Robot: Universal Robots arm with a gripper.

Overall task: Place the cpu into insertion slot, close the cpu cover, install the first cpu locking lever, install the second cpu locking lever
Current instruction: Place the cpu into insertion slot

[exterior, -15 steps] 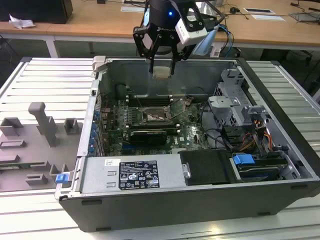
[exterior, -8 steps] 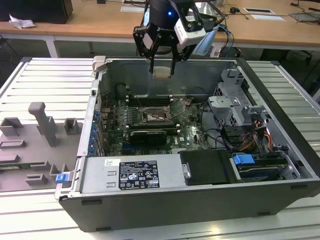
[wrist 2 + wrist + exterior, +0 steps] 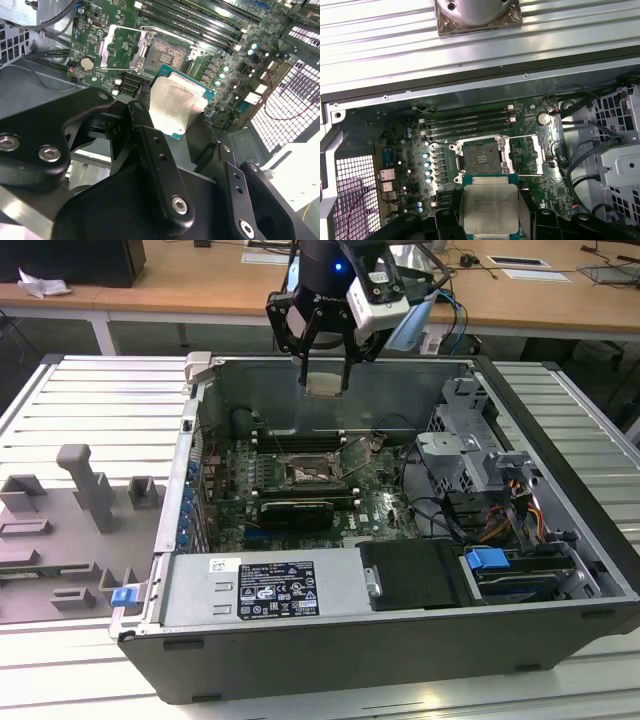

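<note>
One chip sits in my gripper, fingers closed on two opposite edges, silver face toward both wrist cameras. I hang above the open computer case, near its far wall in the exterior view. The socket lies below me on the green board, almost straight under the chip. Its cover stands swung open beside it. The chip's edges look roughly square to the socket's, though the angle makes that uncertain.

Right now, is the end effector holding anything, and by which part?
The end effector holds the chip, pinched by two opposite edges, up over the open computer case.
</note>
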